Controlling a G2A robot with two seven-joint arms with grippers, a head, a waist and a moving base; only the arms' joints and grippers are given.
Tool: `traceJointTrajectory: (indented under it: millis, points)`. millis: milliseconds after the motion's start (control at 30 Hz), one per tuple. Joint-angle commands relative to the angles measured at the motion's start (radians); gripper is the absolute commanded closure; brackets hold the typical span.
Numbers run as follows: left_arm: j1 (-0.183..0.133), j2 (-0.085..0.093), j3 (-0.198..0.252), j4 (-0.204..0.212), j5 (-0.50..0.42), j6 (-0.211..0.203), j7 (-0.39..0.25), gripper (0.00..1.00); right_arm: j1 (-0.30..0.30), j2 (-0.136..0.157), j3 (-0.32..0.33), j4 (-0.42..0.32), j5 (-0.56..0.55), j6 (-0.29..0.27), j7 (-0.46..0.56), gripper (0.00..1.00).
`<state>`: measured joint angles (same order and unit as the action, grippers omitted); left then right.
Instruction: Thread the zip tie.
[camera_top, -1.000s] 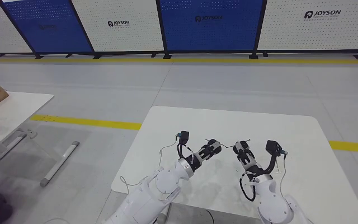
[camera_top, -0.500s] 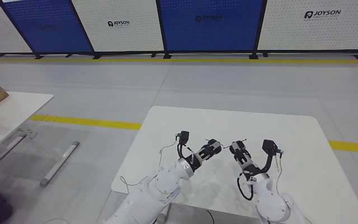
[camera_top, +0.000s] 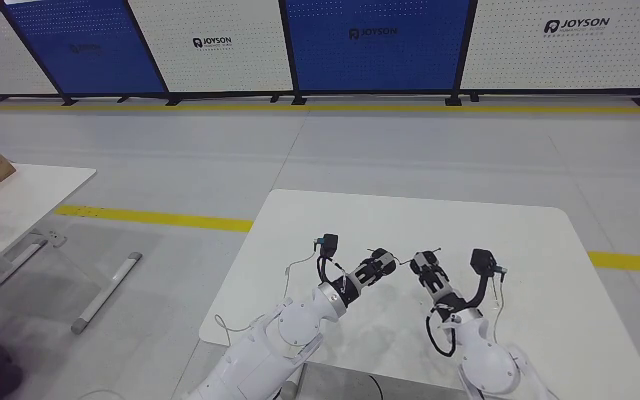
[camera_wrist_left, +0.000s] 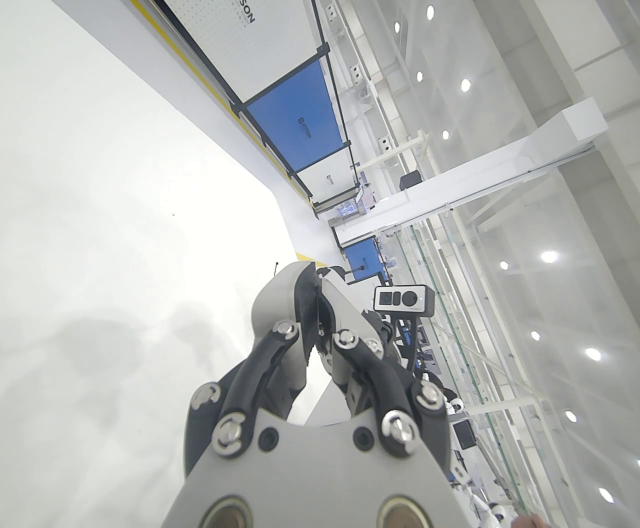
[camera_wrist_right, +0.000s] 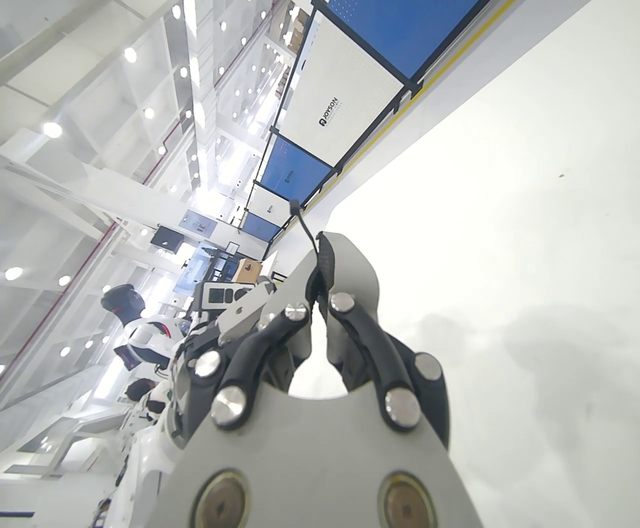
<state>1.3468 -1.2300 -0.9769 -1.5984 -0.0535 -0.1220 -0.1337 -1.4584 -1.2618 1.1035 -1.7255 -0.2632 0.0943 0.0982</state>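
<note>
Two grippers, one skinny black zip tie (camera_wrist_right: 303, 223), and not much margin for error. The right gripper (camera_wrist_right: 322, 247) is pressed together on the strap, which pokes out past its fingertips with the little square head (camera_wrist_right: 294, 204) on the free end. The left gripper (camera_wrist_left: 316, 272) is pinched closed too, on a thin dark strip (camera_wrist_left: 318, 310). We take that to be the tail end, though it's too fine for us to swear it's the same tie. In the top view the two sit just beside each other over the near middle of the white table (camera_top: 500, 225), tips facing, left one on the left.

What we'd worry about from here:
- The head hangs on a bendy bit of strap, so it can droop or twist, and then the slot won't face the tail.
- If the tail comes in slightly off, it'll likely slide past the head. Push harder and it could buckle or lever out of the pinch.
- If either end slips free, a flat tie on the table looks like a pain to grab again.
- We can't tell which face of the strap is up, so it might go in without latching.
</note>
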Motion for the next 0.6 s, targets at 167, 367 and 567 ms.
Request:
traceJointTrajectory:
  millis: [167, 367, 567]
  points:
    - [0.000, 0.000, 0.000, 0.000, 0.000, 0.000, 0.000, 1.00, -0.010, -0.002, 0.012, 0.004, 0.010, -0.018, 0.002, 0.97]
    - [0.000, 0.000, 0.000, 0.000, 0.000, 0.000, 0.000, 1.00, -0.019, -0.003, 0.020, 0.000, 0.008, -0.030, 0.005, 0.86]
    - [0.000, 0.000, 0.000, 0.000, 0.000, 0.000, 0.000, 1.00, -0.031, -0.004, 0.025, -0.010, -0.008, -0.041, 0.010, 0.92]
